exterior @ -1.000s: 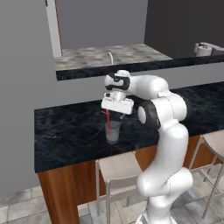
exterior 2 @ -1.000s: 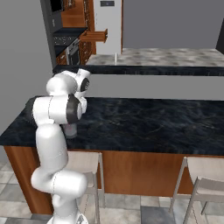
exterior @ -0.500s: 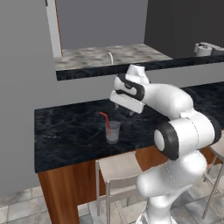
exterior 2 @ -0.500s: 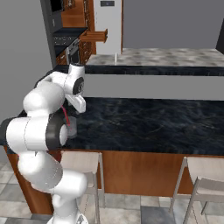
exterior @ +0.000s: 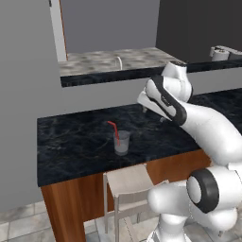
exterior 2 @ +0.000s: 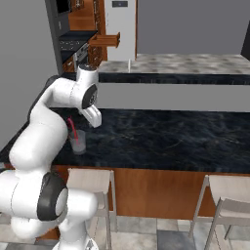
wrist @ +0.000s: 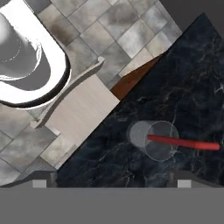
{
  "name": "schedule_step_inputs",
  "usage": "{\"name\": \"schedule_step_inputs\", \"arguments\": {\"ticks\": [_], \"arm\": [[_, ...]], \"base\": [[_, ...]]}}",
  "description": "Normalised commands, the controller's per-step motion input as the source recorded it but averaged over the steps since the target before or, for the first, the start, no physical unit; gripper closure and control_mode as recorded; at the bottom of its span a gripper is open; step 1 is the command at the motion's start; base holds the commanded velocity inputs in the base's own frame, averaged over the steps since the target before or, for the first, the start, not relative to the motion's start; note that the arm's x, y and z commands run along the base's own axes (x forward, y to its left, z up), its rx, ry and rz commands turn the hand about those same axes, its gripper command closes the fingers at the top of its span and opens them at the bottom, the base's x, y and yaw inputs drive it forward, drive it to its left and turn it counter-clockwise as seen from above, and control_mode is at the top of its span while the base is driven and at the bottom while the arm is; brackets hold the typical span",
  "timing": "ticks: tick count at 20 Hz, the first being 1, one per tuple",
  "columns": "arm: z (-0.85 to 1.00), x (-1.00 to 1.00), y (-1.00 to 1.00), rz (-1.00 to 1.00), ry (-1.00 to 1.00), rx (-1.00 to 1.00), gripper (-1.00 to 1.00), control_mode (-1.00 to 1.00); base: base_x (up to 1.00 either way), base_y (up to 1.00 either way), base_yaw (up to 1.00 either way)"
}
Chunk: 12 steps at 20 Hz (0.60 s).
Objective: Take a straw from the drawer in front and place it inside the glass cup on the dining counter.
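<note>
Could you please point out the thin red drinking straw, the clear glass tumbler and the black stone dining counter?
thin red drinking straw [wrist: 183, 143], hand view, middle of its shaft.
clear glass tumbler [exterior: 122, 143], left base view, its side wall.
black stone dining counter [exterior 2: 166, 136], right base view, bare top surface.

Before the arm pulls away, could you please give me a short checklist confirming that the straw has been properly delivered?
1. Straw inside the glass cup: ok, it leans out over the rim.
2. Cup upright on the dining counter: ok.
3. End effector open: ok, fingertips wide apart in the hand view.
4. End effector clear of the straw: ok, nothing lies between the fingertips.
5. Cup back from the counter edge: ok, though it stands near the edge above the stool.
6. Straw steady in the cup: cannot tell.
</note>
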Motion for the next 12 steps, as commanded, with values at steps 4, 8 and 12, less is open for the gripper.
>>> {"name": "schedule_step_inputs", "arguments": {"ticks": [4,8,12], "arm": [[0.38,-1.0,-0.21,0.0,-0.06,0.0,-1.0,-1.0],[0.23,-1.0,-0.15,0.0,-0.04,-0.04,-1.0,-1.0],[0.08,-1.0,-0.12,0.0,0.0,-0.08,-1.0,-1.0]], "base": [[0.0,0.0,0.0],[0.0,0.0,0.0],[0.0,0.0,0.0]]}}
